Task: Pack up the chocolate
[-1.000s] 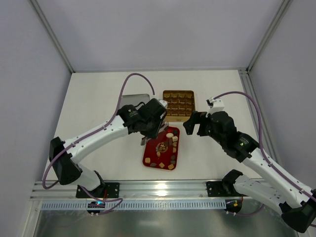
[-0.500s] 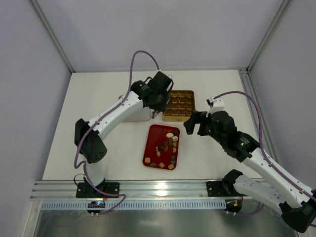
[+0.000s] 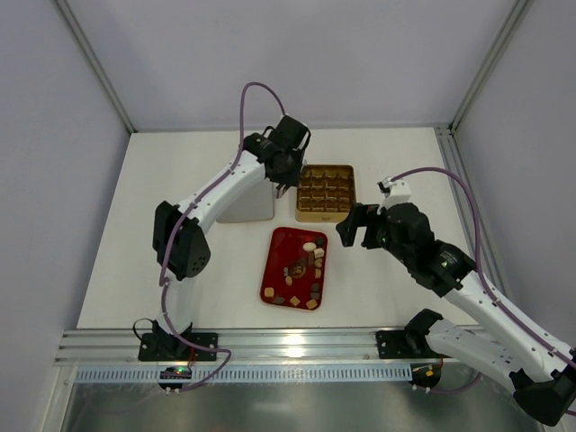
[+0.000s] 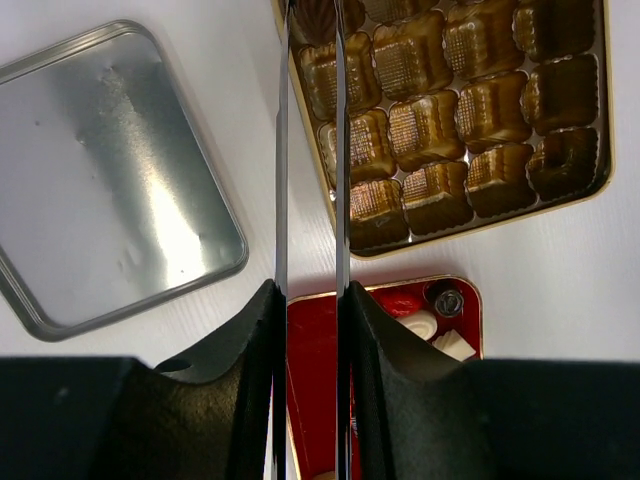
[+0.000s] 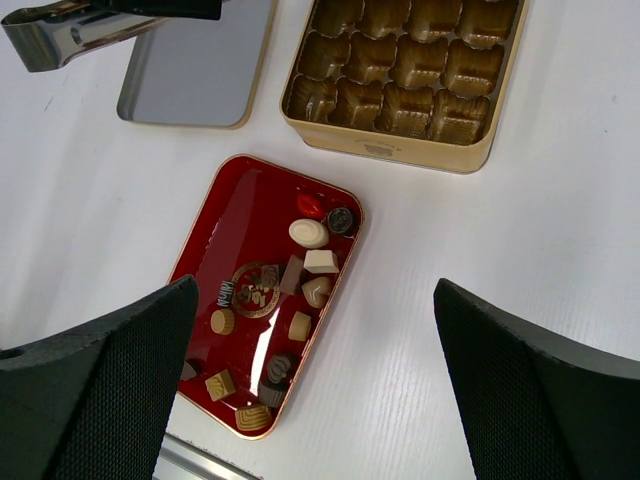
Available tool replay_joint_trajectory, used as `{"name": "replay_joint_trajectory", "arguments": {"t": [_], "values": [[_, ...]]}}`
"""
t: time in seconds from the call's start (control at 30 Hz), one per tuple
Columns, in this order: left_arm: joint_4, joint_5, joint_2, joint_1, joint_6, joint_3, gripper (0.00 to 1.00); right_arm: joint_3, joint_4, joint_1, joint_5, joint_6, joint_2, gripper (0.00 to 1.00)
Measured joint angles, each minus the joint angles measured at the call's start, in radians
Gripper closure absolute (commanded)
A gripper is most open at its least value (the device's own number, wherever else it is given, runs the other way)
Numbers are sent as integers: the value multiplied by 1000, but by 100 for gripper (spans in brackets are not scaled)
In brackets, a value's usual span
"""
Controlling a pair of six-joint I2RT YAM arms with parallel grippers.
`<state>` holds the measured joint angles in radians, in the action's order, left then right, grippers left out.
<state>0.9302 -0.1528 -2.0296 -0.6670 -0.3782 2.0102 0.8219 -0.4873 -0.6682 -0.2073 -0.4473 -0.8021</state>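
Note:
Several small chocolate pieces (image 3: 310, 246) in tan, cream and dark brown lie on the red tray (image 3: 274, 270); they also show in the right wrist view (image 5: 308, 233). My left gripper (image 3: 286, 160) is shut on metal tongs (image 4: 281, 150). The tong tips reach over the far-left corner of the gold tin (image 3: 325, 218), with a dark brown piece (image 4: 312, 15) between them. My right gripper (image 3: 353, 229) hangs open and empty above the table, right of the tray (image 5: 250, 205). The tin's (image 5: 385, 150) other compartments look empty.
A silver tin lid (image 3: 245, 205) lies flat left of the gold tin, also in the left wrist view (image 4: 100, 180). The red tray sits just in front of the tin. Grey walls enclose the table; a metal rail runs along its near edge.
My left arm has swung from over the red tray back to the gold tin's left side, carrying the tongs. The right arm has not moved.

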Motion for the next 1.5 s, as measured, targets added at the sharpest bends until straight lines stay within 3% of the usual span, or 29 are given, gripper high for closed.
{"name": "replay_joint_trajectory", "arguments": {"t": [0.23,0.63,1.07,1.27,1.5], "values": [[-5,12,-35,-2,15,2,69,0,-4,0,0,0,10,0],[-21,12,-36,-2,24,2,56,0,-16,0,0,0,24,0],[-29,31,-25,-2,24,3,56,0,-16,0,-5,0,26,0],[-34,72,126,-2,15,-145,56,0,-16,0,-13,0,25,0],[-47,111,410,-27,-12,-362,56,0,-15,0,-18,0,21,0]]}}
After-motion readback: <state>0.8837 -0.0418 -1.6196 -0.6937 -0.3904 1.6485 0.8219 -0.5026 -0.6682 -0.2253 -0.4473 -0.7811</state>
